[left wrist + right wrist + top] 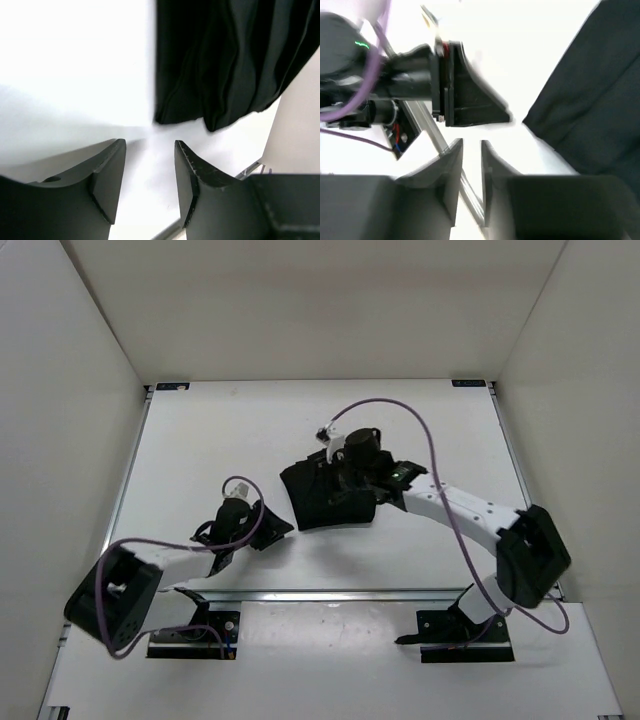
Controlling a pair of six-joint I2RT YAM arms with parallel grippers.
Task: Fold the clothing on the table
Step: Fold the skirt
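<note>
You had the garment [318,502] lying as a compact black bundle a bit right of mid-desk [200,440], pleats showing, well clear of the edge rails. In your left wrist cam its hem hung uneven, w/ one lobe dipping lower than the rest, flat on the white top.

L fingers [119,150]: you had them parted a moderate way, nothing btwn them, only bare desk in the gap. The tips sat just short of the hem, pointing at it, not touching. From the top cam they were at the bundle's near-left corner.

R fingers [456,150]: parted only a little, a narrow slot, nothing in it as far as that blurred view showed. The garment's edge lay off to the right in that frame, apart from the tips. From above, the R wrist hung over the bundle's far-right part, black on black, so I couldn't tell whether the fingers touched fabric there. The R wrist cam also caught blurred black hardware [470,102] w/ a purple lead, and a metal rail [420,116] beside it.

A purple cable [432,445] arched over the R arm [470,510]; another curled by the L arm [170,562].
</note>
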